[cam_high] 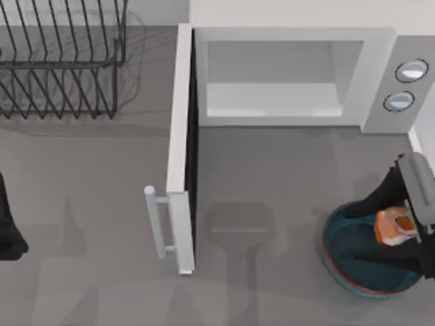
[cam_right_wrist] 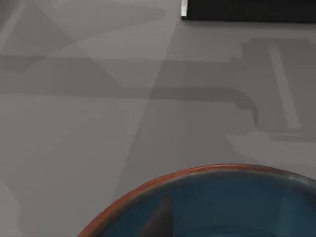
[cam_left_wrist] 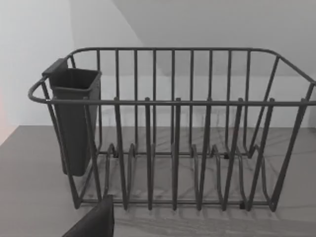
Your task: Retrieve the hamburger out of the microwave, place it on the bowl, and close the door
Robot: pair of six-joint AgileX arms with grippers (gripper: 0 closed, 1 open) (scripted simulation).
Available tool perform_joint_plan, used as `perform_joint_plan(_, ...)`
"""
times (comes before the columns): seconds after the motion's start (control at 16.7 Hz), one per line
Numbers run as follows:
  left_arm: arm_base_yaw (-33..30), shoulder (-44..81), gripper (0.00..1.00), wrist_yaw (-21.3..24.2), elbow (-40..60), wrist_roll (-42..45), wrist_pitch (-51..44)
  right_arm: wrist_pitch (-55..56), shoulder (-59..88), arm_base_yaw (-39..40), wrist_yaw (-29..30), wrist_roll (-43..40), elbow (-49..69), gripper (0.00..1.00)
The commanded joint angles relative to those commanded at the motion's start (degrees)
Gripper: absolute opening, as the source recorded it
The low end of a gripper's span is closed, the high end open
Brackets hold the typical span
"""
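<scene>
The white microwave (cam_high: pixel 292 35) stands at the back with its cavity bare. Its door (cam_high: pixel 180 136) is swung wide open toward the front, its bar handle (cam_high: pixel 158 224) facing left. At the right front sits the blue bowl (cam_high: pixel 334 261) with its reddish rim, also in the right wrist view as the bowl (cam_right_wrist: pixel 222 207). The orange-tan hamburger (cam_high: pixel 394 227) is inside the bowl's outline. My right gripper (cam_high: pixel 353 234) is over the bowl, open, a dark finger on each side of the hamburger with a small gap. My left gripper (cam_high: pixel 8 234) is parked at the left edge.
A dark wire dish rack (cam_high: pixel 61 61) stands at the back left, and the left wrist view shows the rack (cam_left_wrist: pixel 173 138) with a cutlery cup (cam_left_wrist: pixel 74 123). The open door splits the table's middle. Two knobs (cam_high: pixel 406 85) sit on the microwave's right panel.
</scene>
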Motion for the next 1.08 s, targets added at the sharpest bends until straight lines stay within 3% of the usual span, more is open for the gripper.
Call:
perform_joint_plan(0.48,0.0,0.0,1.0,0.0,0.0,0.0,0.0,-0.5,0.3,-0.9,-0.2,-0.9,-0.3,0.0)
perform_joint_plan(1.08,0.0,0.0,1.0,0.0,0.0,0.0,0.0,23.4,3.3,5.4,0.1,15.0,-6.4,0.0)
